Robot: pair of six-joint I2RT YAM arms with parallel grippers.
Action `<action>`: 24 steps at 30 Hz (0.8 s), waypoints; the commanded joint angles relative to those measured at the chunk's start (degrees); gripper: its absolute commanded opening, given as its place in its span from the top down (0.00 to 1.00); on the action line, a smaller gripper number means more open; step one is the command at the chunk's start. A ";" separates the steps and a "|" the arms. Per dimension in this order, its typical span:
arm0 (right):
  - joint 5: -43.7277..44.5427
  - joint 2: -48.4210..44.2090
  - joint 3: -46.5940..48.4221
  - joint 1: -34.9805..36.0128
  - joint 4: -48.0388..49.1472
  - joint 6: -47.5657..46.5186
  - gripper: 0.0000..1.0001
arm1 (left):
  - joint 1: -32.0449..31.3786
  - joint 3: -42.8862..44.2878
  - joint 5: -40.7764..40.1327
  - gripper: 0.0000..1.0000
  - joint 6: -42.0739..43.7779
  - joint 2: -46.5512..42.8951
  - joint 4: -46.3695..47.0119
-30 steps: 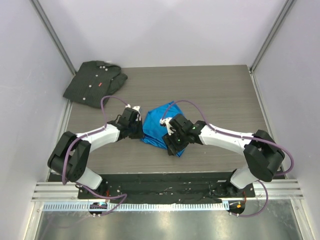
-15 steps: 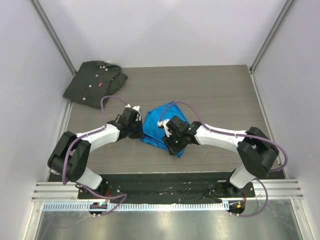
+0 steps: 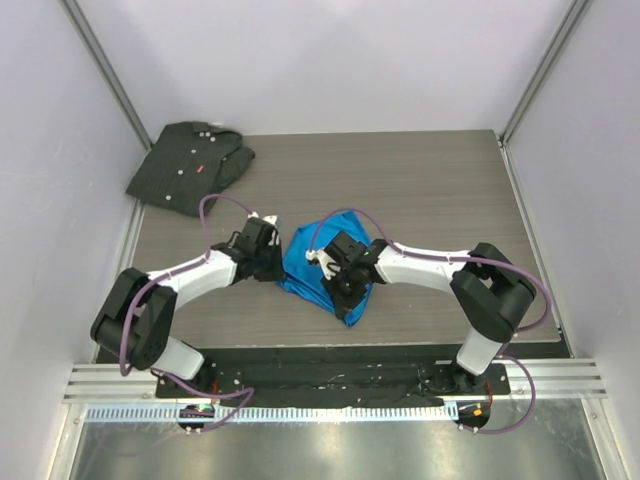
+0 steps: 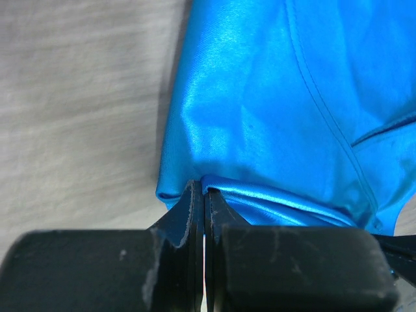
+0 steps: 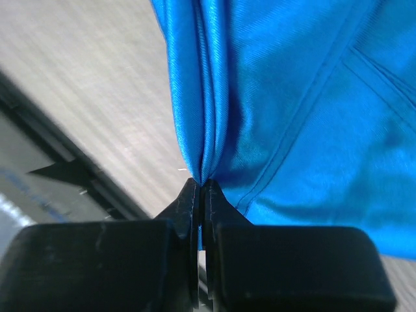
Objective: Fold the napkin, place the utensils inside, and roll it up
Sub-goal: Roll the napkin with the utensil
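The napkin (image 3: 305,258) lies bunched on the tabletop (image 3: 430,190) between the arms. It looks thin, soft and slippery, so grab folded edges. The left claw (image 4: 203,192) and right claw (image 5: 199,188) each pinch one tight.

Overhead view: bright, even, diffuse light, soft shadows. Wrist views: pale sheen on shiny bright blue cloth napkin (image 4: 221,58); grey wood-grain tabletop (image 5: 84,84) blurred, dark shadow alongside cloth edge.

left hand (image 4: 203,195) pinching napkin (image 4: 273,110) edge
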 commanded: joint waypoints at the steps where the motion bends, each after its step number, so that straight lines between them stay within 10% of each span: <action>1: -11.11 0.99 2.27 0.01 -0.81 -0.76 0.99 | 0.14 -2.64 -2.11 1.00 -1.47 -3.26 -7.41; 24: -40.04 12.58 3.15 -14.84 -0.63 -2.60 0.99 | 0.14 0.52 -4.22 1.00 -0.68 -3.19 -14.19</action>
